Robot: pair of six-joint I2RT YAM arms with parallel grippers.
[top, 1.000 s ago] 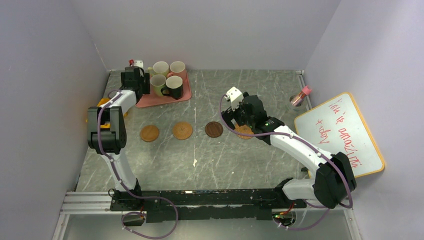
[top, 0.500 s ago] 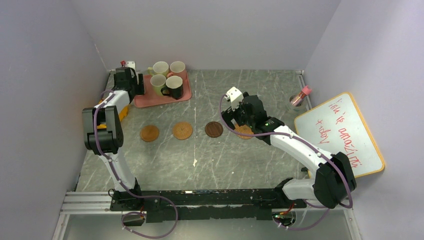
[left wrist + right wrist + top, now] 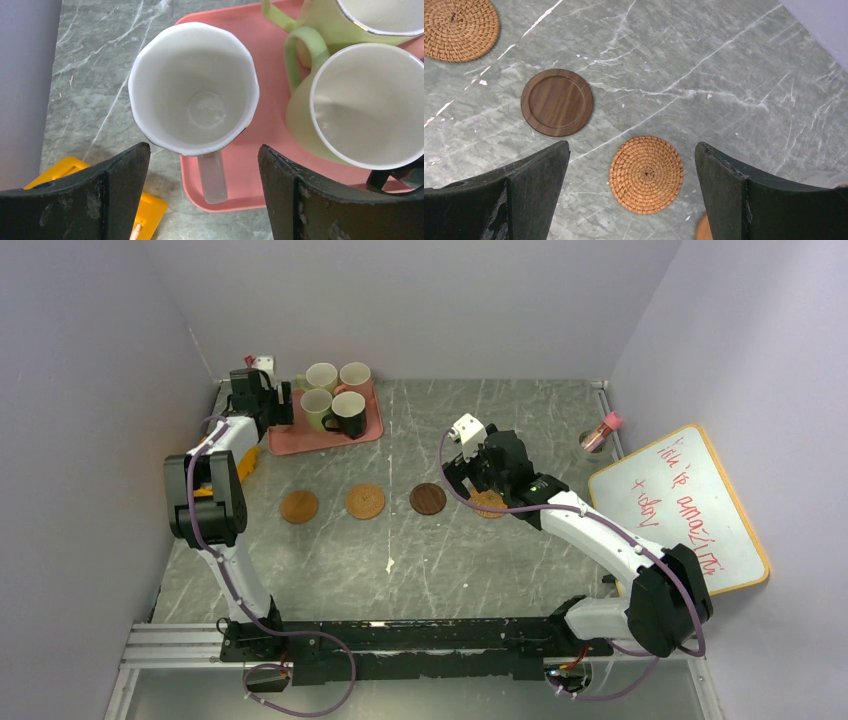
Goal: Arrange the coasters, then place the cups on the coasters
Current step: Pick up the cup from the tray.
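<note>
On the pink tray (image 3: 290, 443), two yellow-green cups (image 3: 321, 377) (image 3: 316, 405), a pink cup (image 3: 355, 375) and a black cup (image 3: 349, 412) stand upright. My left gripper (image 3: 258, 405) hovers open over the tray's left end. In the left wrist view a cup (image 3: 194, 87) with a pale inside sits below the open left gripper (image 3: 204, 147), its handle pointing between the fingers. Three coasters (image 3: 299, 506) (image 3: 365, 501) (image 3: 428, 498) lie in a row; the last is dark brown. My right gripper (image 3: 631, 147) is open above a fourth, woven coaster (image 3: 646, 175), not touching it.
A yellow object (image 3: 215, 445) lies left of the tray, under the left arm. A small jar with a pink lid (image 3: 600, 435) and a whiteboard (image 3: 680, 505) sit at the right. An orange sliver (image 3: 704, 229) shows beside the right finger. Walls enclose the table on three sides.
The left gripper has shifted a little leftward along the tray's left end. The right arm, cups and coasters have not moved.
</note>
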